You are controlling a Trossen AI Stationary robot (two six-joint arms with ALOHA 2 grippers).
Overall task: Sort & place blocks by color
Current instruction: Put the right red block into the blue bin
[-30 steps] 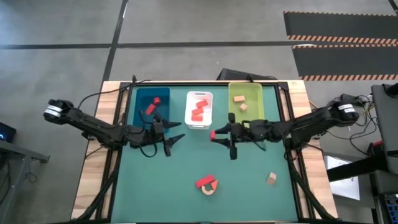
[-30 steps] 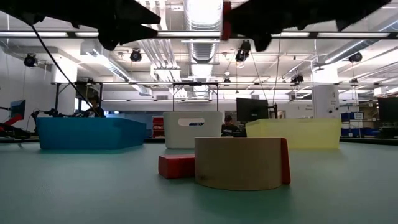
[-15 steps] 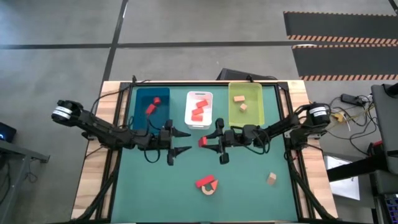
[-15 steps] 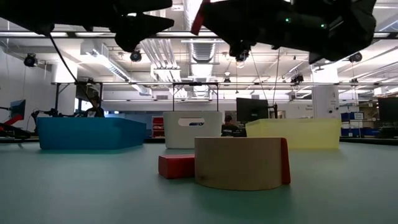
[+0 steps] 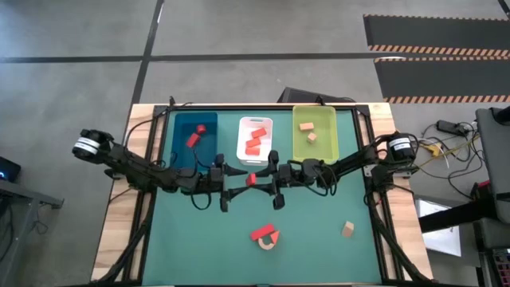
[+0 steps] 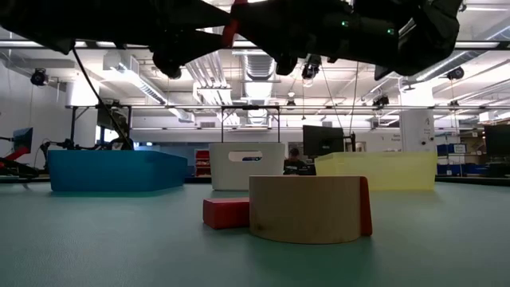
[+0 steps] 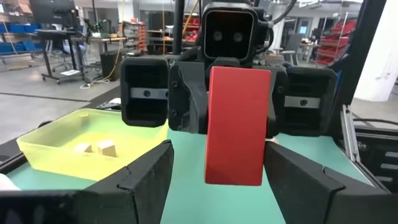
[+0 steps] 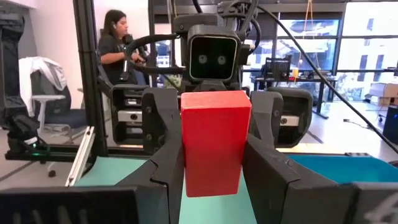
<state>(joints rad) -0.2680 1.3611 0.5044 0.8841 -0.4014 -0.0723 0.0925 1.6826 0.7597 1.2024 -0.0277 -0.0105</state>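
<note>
At the table's middle my two grippers face each other. My right gripper [image 5: 256, 178] is shut on a red brick [image 5: 250, 178], which shows upright in the right wrist view [image 8: 216, 149] and at the low view's top [image 6: 235, 20]. My left gripper [image 5: 236, 182] is open; in its wrist view its fingers [image 7: 146, 177] stand on either side of the brick [image 7: 238, 124] without visibly touching it. A tan arch [image 5: 268, 241] with a red block [image 5: 260, 233] against it and a tan cube [image 5: 347, 229] rest on the green mat. My right gripper pinches the red brick between its two fingers [image 8: 166, 165], one on each of two opposite side faces [image 8: 186, 155]. The fingers come level from the table's right, pointing left. The brick is lifted clear of the table and stands upright, sticking out toward the left gripper.
Along the far edge stand a blue tray [image 5: 195, 151] and a white tray [image 5: 244, 142], both with red blocks, and a yellow-green tray [image 5: 327, 142] with tan blocks. A person [image 8: 119, 43] sits beyond the table. The mat's near part is open around the arch and cube.
My right gripper has carried the red brick toward the table's left, to the middle. My left gripper has moved toward the right to meet it, and its open fingers now stand around the brick. Both arms have stretched inward.
</note>
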